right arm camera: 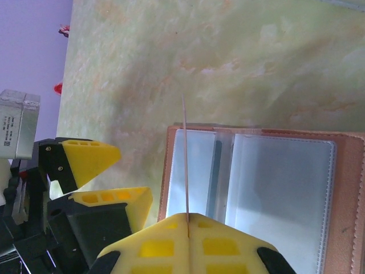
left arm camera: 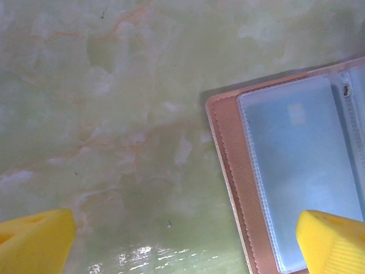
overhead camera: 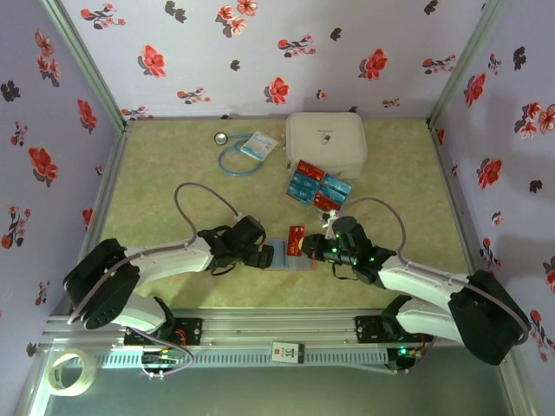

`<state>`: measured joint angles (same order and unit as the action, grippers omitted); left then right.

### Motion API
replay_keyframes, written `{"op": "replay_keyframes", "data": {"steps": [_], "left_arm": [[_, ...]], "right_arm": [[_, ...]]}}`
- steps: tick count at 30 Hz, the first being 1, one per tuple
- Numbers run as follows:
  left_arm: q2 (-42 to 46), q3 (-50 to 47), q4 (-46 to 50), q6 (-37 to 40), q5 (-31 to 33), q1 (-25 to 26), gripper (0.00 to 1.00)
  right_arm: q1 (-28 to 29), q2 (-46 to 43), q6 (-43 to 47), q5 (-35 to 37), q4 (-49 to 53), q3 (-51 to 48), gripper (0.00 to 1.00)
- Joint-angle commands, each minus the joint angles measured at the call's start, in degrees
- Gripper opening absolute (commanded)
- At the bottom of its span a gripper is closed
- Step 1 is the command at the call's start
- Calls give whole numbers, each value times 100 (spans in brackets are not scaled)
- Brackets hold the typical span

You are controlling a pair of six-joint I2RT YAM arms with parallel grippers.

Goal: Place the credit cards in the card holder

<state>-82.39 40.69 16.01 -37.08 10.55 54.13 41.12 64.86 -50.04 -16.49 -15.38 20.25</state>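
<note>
**Red Card Pinched Over the Open Holder**

Top view: the holder [overhead camera: 290,264] lay open on the tabletop [overhead camera: 173,173], near the arms, between the left fingers [overhead camera: 263,255] and the right fingers [overhead camera: 310,246], which pinched a red card [overhead camera: 296,236]. More cards [overhead camera: 316,186] lay farther back by a white case [overhead camera: 325,143].

Left wrist: the left fingers [left arm camera: 333,245] stood spread, one over the holder's [left arm camera: 228,171] clear sleeve.

Right wrist: the card [right arm camera: 185,154] stood edge-on above the holder [right arm camera: 348,188].

Marbled table [overhead camera: 173,173], card holder [left arm camera: 228,165], credit cards [overhead camera: 316,186], case [overhead camera: 325,143]
</note>
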Motion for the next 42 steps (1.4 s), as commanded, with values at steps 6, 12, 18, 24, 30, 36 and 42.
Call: {"op": "replay_keyframes", "data": {"steps": [6,12,18,24,30,36,42], "left_arm": [[-245,195,-106,118,184,72,100],[-345,194,-99,118,197,81,100],[-407,133,-74,81,229,89,100],[-412,58,-21,45,288,89,100],[-408,26,74,-1,345,89,100],[-403,0,111,-8,374,89,100],[-400,-25,113,-13,393,89,100]], "right_arm": [[-69,157,-110,-90,-587,-313,0],[-95,362,-129,-175,-840,-390,0],[-96,570,-186,-235,-1111,-407,0],[-96,747,-225,-275,-1299,-408,0],[-96,853,-243,-265,-1390,-426,0],[-96,956,-252,-265,-1463,-459,0],[-96,1086,-260,-272,-1572,-461,0]]}}
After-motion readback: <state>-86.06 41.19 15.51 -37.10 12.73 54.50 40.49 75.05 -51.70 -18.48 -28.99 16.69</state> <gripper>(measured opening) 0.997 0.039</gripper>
